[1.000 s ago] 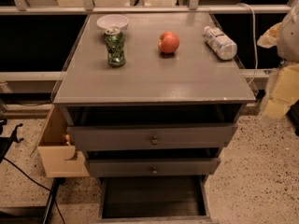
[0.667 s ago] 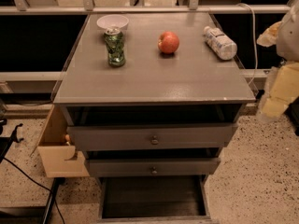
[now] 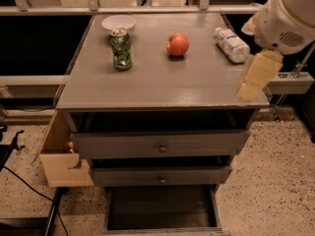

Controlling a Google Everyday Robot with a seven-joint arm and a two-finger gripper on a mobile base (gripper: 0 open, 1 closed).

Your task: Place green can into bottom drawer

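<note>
**Green can on cabinet top; gripper off to the right; bottom drawer open**

Obs.: the green can [image 3: 121, 49] stands upright on the grey cabinet top [image 3: 162, 85], in the back left part. A white bowl [image 3: 118, 22] sits just behind it, very close, possibly touching; the view does not settle that. A red apple [image 3: 177, 44] is near the middle of the back half, well apart from the can. A white plastic bottle [image 3: 231, 44] lies on its side toward the back right corner.

Gripper [image 3: 256, 76]: pale yellow, hanging below the rounded white arm housing [image 3: 288, 16] at the right edge of the cabinet top, near the bottle. It is well apart from the can, with the apple and bottle lying between them. Open or closed: fully open.

Drawers: the bottom drawer [image 3: 162, 208] is pulled far out toward the camera, showing its dark interior. The top drawer [image 3: 123, 144] and middle drawer [image 3: 197, 175], each with a small knob, stand out only slightly, stepped one beyond the other.

Surroundings: a pale wooden box [image 3: 61, 156] sits against the cabinet's left side. The floor [image 3: 266, 181] is speckled, and a dark cable [image 3: 29, 186] runs across it at lower left.
</note>
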